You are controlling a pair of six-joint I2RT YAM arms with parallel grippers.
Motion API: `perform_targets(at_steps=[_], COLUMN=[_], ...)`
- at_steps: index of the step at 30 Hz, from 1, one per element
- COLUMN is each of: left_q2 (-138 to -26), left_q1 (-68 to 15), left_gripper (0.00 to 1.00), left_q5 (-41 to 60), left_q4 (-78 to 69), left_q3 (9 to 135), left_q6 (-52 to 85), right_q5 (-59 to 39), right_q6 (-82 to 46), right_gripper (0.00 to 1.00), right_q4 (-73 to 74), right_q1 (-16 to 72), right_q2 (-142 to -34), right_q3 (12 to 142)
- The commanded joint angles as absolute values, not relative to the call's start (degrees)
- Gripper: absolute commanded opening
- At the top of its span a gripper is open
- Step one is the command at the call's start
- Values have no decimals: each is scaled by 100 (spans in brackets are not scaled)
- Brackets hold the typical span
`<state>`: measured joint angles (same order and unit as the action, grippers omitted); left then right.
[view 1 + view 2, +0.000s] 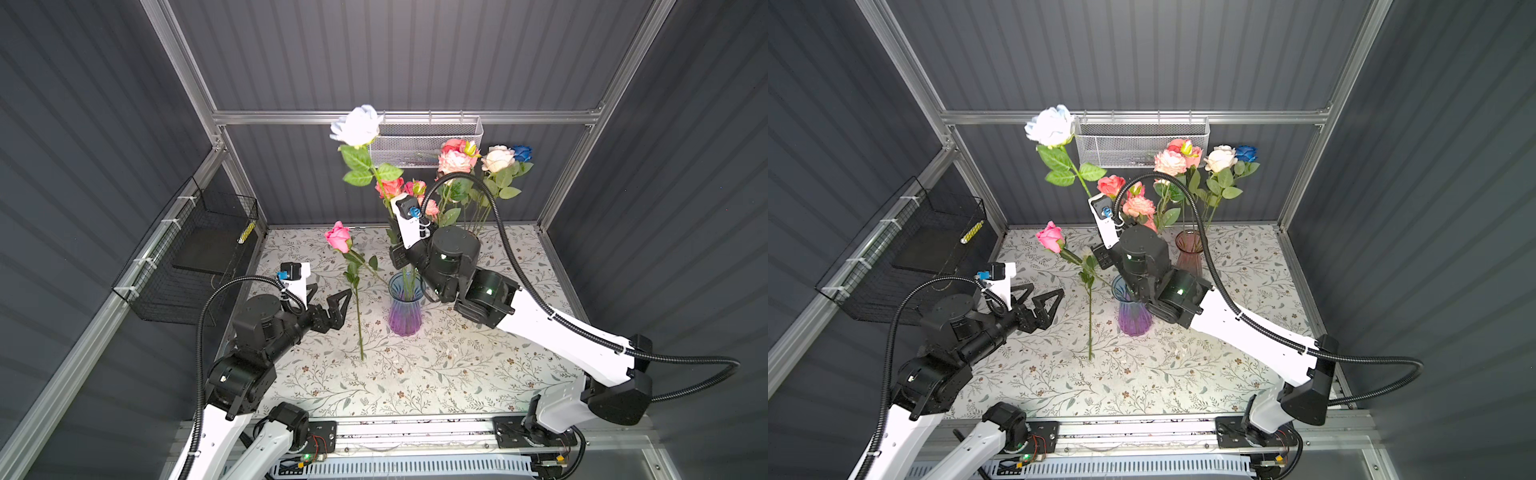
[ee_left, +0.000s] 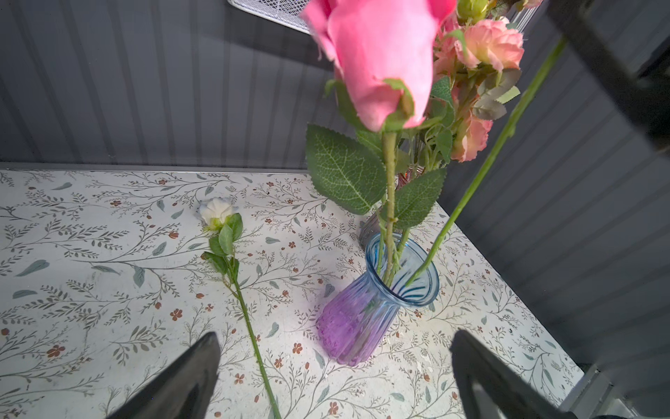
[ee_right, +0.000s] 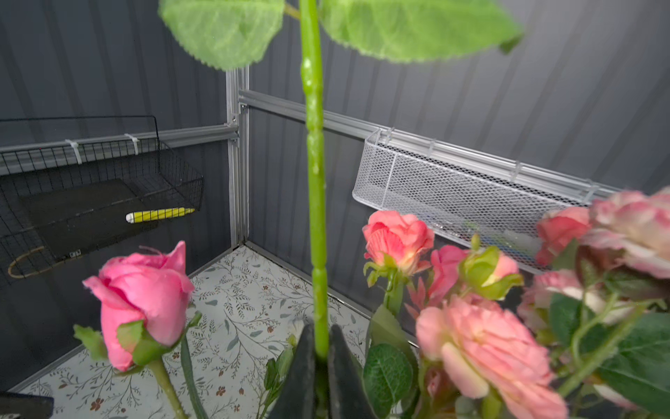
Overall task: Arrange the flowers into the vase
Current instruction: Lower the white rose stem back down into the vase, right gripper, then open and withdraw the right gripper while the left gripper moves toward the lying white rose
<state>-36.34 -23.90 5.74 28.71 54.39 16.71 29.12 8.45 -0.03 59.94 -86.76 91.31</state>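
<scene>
— Where is the left gripper [image 1: 332, 291]?

— It hangs over the flower-patterned table [image 1: 457, 374], just left of the blue-and-purple vase [image 1: 405, 313]. Its jaws are spread wide and there is nothing between them.

— And the right gripper [image 3: 321, 350]?

— Its fingers are pressed tight on the pale green stem of the white-blue rose [image 1: 357, 125]. That rose stands tall above the vase. In the left wrist view the foot of its stem sits inside the vase's mouth.

— What else is in that vase?

— A pink rose [image 1: 338, 237]. It leans out to the left and its stem goes down through the rim.

— Is anything on the table itself?

— A small white rose [image 2: 217, 212] lies flat, left of the vase. Its bud points to the far side and its stem runs toward the near side, close by the left gripper's open fingers.

— And the other flowers?

— A bunch [image 1: 455, 160] of coral, cream and deep blue heads stands at the far right. In a top view it sits in a second, pinkish vase [image 1: 1190, 253] behind the right arm.
</scene>
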Motion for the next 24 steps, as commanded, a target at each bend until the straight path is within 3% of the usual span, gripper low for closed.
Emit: perform_targets(at_steps=[1, 4, 10, 19, 24], left_q2=[-3698, -3763, -3910, -4460, -4535], left_q1=[-2390, -2391, -2391, -2391, -2391], left_gripper=[99, 99, 100, 98, 77], left_q5=[510, 536, 527, 300, -859], left_q4=[3037, 3022, 2901, 2902, 3038], left_q3=[5597, 5616, 5568, 5528, 5065], left_q6=[1553, 1562, 1625, 1819, 2455], right_q5=[2966, 3046, 3445, 3489, 3428], right_q6=[579, 374, -114, -171, -393], right_gripper=[9, 11, 35, 38, 39], right_q4=[425, 505, 462, 537, 137], right_q1=[5943, 5946, 5939, 6055, 6201], right_q2=[-8629, -8498, -8208, -7403, -6813], right_q3=[8725, 8348, 7603, 7274, 7285])
